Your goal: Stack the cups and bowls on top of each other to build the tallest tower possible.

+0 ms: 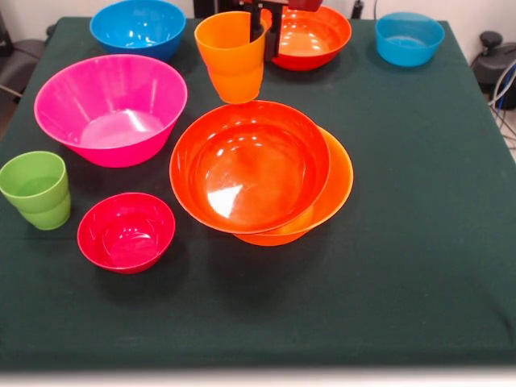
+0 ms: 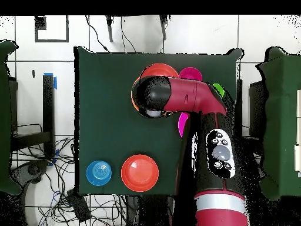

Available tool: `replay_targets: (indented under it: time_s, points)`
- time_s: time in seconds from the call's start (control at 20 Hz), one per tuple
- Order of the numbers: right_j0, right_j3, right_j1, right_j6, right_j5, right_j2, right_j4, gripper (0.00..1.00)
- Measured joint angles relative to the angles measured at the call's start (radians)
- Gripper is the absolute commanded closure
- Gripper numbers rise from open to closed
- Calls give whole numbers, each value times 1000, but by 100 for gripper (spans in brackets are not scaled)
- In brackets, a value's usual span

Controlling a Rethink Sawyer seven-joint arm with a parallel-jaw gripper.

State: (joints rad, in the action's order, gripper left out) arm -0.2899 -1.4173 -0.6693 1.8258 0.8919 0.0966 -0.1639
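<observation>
Hand (image 1: pixel 260 28) clamped on orange cup (image 1: pixel 231 58) rim; cup upright, mouth up, long axis vertical.

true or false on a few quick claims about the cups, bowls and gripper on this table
1. The orange cup is held at its rim by the gripper. True.
2. The red-orange bowl sits in the wider orange bowl. True.
3. The green cup is inside the pink bowl. False: it stands on the cloth beside it.
4. The crimson bowl holds a cup. False: it is empty.
5. Two blue bowls are on the table. True: a large blue bowl and a small blue bowl.
</observation>
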Motion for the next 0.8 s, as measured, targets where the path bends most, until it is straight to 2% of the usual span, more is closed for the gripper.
replay_targets:
  time_s: [0.8]
  points:
    - [10,64,49,0,0,0,0,100]
